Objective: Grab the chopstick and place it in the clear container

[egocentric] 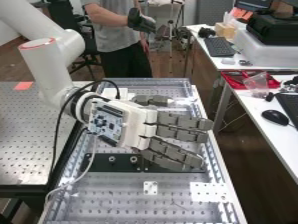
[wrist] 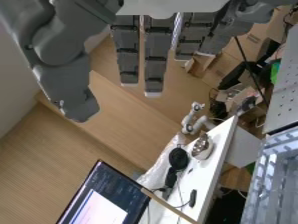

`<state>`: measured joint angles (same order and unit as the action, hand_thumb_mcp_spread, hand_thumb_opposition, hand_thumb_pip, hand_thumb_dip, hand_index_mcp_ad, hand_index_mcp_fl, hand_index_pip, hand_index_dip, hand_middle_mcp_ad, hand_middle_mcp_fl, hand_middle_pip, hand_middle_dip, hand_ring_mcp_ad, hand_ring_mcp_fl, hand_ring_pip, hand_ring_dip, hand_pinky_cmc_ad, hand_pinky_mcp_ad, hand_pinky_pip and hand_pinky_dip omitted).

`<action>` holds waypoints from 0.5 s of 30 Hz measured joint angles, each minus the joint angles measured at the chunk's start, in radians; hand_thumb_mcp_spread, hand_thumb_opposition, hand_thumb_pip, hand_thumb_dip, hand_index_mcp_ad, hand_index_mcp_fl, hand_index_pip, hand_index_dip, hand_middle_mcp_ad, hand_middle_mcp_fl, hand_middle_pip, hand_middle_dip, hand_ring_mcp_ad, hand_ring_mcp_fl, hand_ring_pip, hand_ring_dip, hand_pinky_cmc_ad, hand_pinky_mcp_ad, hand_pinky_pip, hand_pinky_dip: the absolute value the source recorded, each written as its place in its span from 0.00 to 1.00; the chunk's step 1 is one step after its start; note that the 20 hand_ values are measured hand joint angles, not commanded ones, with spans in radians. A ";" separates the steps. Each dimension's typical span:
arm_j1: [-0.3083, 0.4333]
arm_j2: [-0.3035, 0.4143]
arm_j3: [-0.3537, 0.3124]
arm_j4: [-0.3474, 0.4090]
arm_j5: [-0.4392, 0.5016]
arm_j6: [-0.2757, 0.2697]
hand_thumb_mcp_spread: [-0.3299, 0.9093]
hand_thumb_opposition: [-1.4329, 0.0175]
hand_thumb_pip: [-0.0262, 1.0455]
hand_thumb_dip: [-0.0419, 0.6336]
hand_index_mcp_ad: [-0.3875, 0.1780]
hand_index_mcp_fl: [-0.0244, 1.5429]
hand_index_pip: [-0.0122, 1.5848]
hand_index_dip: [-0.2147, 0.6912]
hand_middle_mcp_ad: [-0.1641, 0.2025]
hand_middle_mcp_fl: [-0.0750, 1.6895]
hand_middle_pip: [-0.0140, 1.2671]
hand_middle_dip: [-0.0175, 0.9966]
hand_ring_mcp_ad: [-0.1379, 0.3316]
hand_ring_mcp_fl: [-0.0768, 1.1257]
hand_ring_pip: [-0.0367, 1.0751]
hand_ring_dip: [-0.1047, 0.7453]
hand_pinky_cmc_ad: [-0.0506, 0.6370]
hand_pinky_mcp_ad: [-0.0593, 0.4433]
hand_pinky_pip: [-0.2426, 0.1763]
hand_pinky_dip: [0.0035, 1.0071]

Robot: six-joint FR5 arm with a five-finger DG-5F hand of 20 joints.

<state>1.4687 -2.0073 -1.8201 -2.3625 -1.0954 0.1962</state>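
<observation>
Straight-fingered, empty hand (egocentric: 178,121) points toward three o'clock in the high view; I judge the likely wooden chopstick (wrist: 167,204) light, stiff, best pinched mid-length.

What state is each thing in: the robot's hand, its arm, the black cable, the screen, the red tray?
Hand: open, fingers straight, above the bench.
Arm: bent, reaching in over the bench.
Black cable: slack, hanging in a loop.
Screen: on, lit up.
Red tray: partly covered by a clear bag.
</observation>
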 joint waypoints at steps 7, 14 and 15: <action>0.010 -0.040 0.052 -0.046 0.011 0.069 0.55 0.50 0.79 0.42 0.47 0.22 0.46 0.26 0.40 0.28 0.20 0.43 0.42 0.12 0.10 0.28 0.32 0.14 0.24 0.32; 0.013 -0.076 0.104 -0.107 0.004 0.100 0.56 0.49 0.79 0.47 0.47 0.23 0.57 0.20 0.39 0.30 0.33 0.46 0.44 0.19 0.10 0.36 0.33 0.17 0.24 0.32; 0.013 -0.081 0.110 -0.117 0.003 0.102 0.56 0.48 0.79 0.47 0.47 0.22 0.58 0.19 0.40 0.30 0.34 0.46 0.44 0.20 0.10 0.38 0.33 0.16 0.24 0.32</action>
<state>1.4820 -2.0879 -1.7101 -2.4796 -1.0920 0.2984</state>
